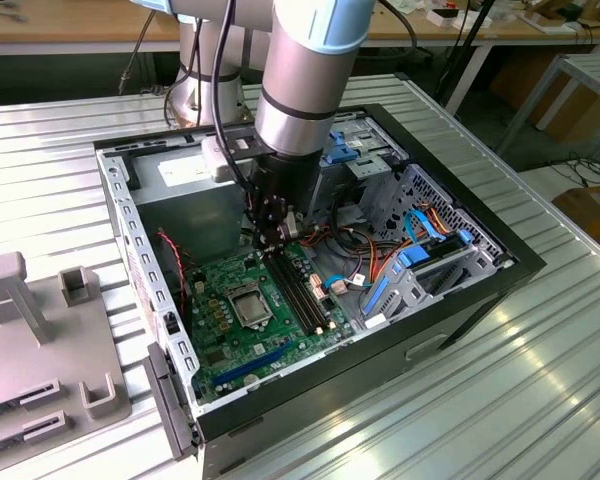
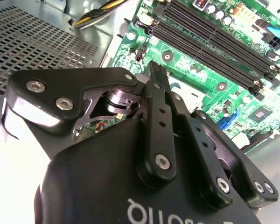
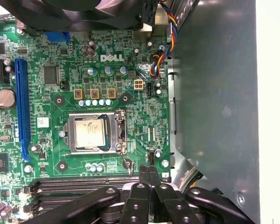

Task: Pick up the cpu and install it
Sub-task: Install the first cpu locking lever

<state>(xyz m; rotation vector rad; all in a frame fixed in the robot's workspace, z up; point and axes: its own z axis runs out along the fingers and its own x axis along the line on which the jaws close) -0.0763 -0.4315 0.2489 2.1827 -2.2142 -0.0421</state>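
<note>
The cpu (image 3: 90, 133), a small silvery square, lies flat in its socket on the green motherboard (image 3: 144, 98), with the metal socket frame (image 3: 122, 133) around it. In the exterior view the cpu (image 1: 250, 305) shows near the board's middle. My gripper (image 3: 148, 170) hovers off the socket's side, over the end of the black memory slots (image 3: 79, 184) and close to the case wall. Its two fingers are pressed together with nothing between them. In the second wrist view the gripper (image 2: 157, 70) points at the board. In the exterior view the gripper (image 1: 271, 245) hangs just above the board, behind the socket.
The open computer case (image 1: 500, 262) stands on a ribbed metal table. Coloured cables (image 1: 355, 245) and a drive cage (image 1: 420, 215) fill the case's side toward the exterior view's right. A long blue slot (image 3: 22, 107) and a fan (image 3: 79, 14) border the socket. A grey fixture (image 1: 40, 340) sits on the table.
</note>
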